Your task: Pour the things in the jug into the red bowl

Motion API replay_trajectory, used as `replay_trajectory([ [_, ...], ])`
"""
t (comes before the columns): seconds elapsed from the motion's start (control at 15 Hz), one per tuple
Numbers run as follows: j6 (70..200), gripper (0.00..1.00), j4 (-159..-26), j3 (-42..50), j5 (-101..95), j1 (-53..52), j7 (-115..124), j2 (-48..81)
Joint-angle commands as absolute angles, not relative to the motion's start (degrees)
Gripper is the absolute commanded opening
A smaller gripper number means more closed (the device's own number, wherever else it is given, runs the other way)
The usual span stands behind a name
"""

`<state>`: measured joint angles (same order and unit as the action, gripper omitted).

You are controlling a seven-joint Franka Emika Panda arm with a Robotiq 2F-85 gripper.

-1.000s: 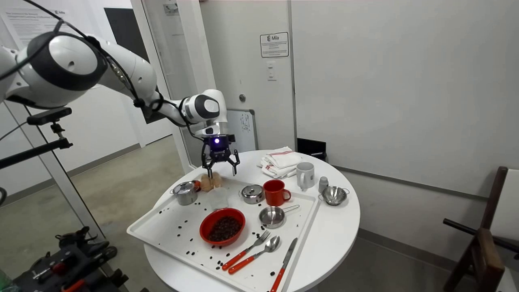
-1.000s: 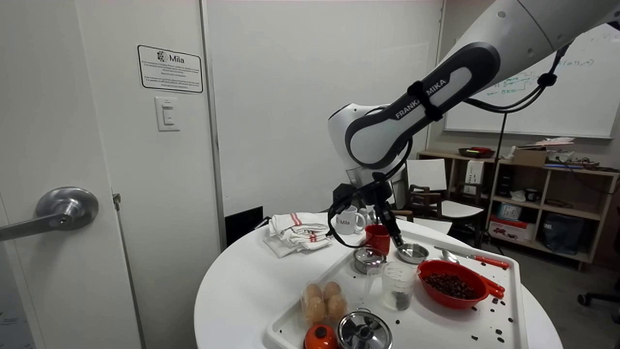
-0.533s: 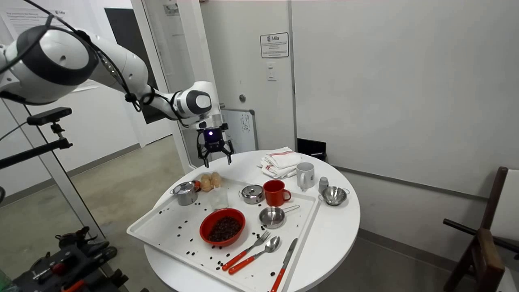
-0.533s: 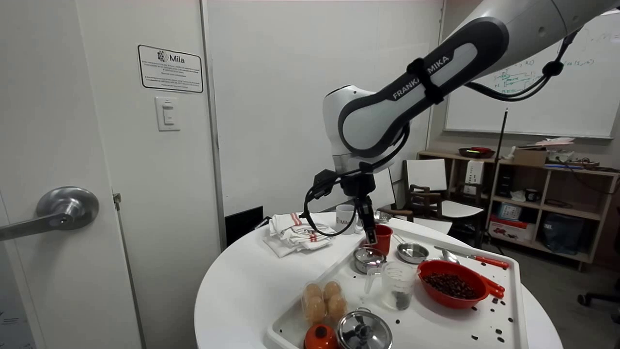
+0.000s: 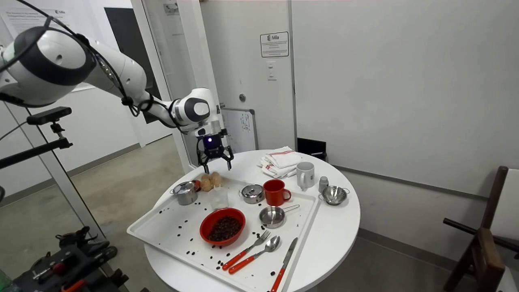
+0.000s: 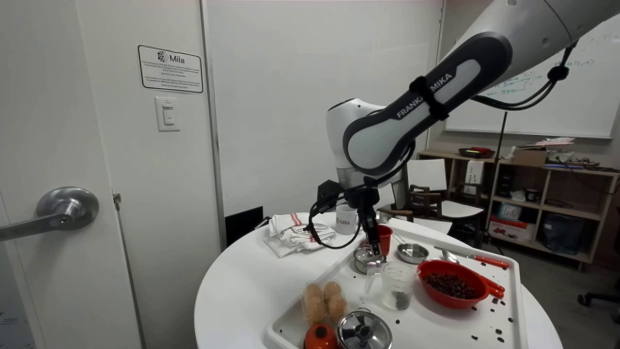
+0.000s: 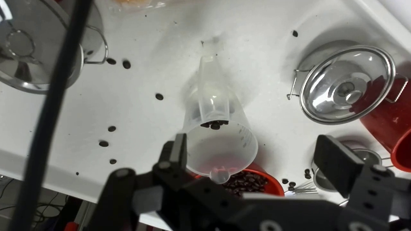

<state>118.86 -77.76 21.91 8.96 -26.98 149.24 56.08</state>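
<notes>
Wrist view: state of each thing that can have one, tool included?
Tool: open, holding nothing
Jug: upright, dark beans inside
Red bowl: upright, bean pile inside
Large steel pot: lidded
Small steel pot: lidded
Red mug: upright
Small pan: upright
Fork: lying on the tray
Eggs: packed together
Loose beans: scattered over the tray

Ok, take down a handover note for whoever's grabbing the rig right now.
Gripper: open, holding nothing, raised near the jug.
Things: jug upright on the white tray, beside the red bowl.
Done: the bowl holds plenty of dark beans.
Left: a few beans sit in the jug; probably grip it and tip those in. Stray beans lie on the tray.
</notes>
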Motion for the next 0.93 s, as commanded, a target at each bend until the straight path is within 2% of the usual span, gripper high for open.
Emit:
replay_trajectory([
  [0.0, 120.32, 1.00, -79.06, 21.37, 9.29, -27.36, 149.17, 56.48],
  [0.53, 119.48, 0.99, -78.53, 19.11, 9.18, -26.78, 148.08, 58.74],
  [0.6, 119.43, 0.89, -78.48, 18.95, 9.18, -26.70, 147.95, 58.96],
  [0.67, 119.43, 0.83, -78.45, 18.84, 9.16, -26.64, 147.83, 59.11],
  [0.73, 119.43, 0.68, -78.40, 18.67, 9.18, -26.48, 147.53, 59.26],
  [0.8, 119.68, 0.68, -78.18, 14.08, 4.53, -23.02, 149.79, 58.53],
  [0.87, 119.63, 0.64, -78.03, 13.44, 3.80, -22.51, 149.53, 58.68],
])
